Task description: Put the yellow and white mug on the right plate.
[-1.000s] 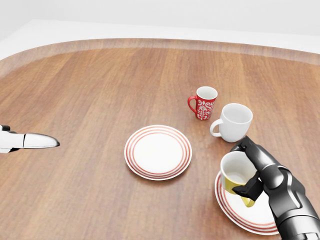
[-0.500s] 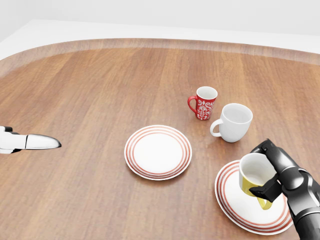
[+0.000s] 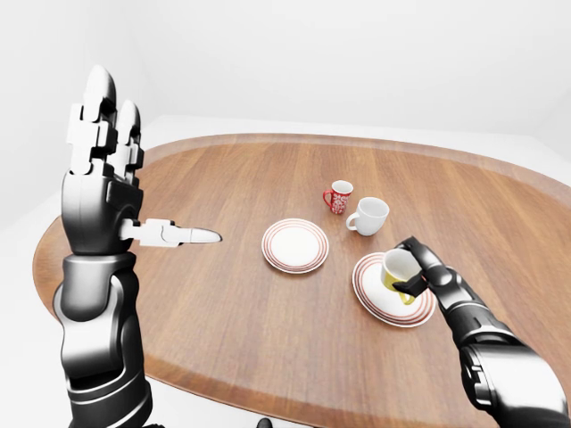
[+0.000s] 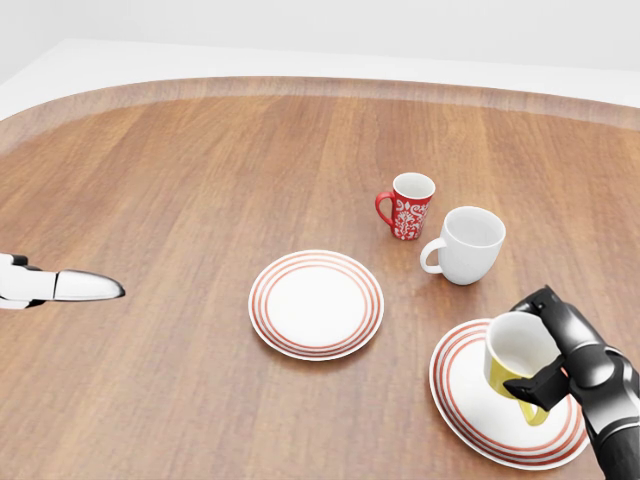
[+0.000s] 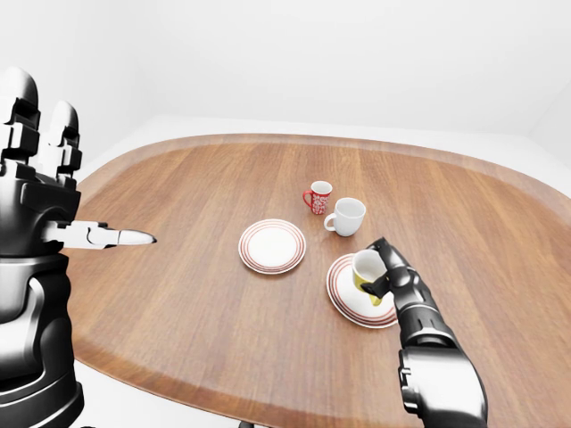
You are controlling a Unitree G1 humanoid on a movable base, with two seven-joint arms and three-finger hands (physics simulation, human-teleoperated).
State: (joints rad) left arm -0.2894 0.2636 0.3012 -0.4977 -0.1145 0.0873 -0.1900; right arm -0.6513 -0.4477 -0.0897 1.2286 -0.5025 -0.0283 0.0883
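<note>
A: Where's the yellow and white mug right now?

B: In the right hand, fingers clenched round its side. In the head view it sits over the right-hand part of the right plate, tilted a little. I can't tell whether its base touches the plate or hangs just above it.

A: So which step is this?

B: The placing step, I'd say. The carry looks done, the mug is over its target and only the set-down and release remain.

A: What does the next move need?

B: Bring the mug upright, lower it until it rests flat, ideally nearer the plate's middle than its rim, then loosen the fingers and draw the hand off without dragging the mug along.

A: Anything close by to mind?

B: The white mug and the red patterned mug stand apart on the worktop, above the plate; the other plate is to the left.

A: And the left hand?

B: Raised, fingers released and straight, holding nothing
</note>
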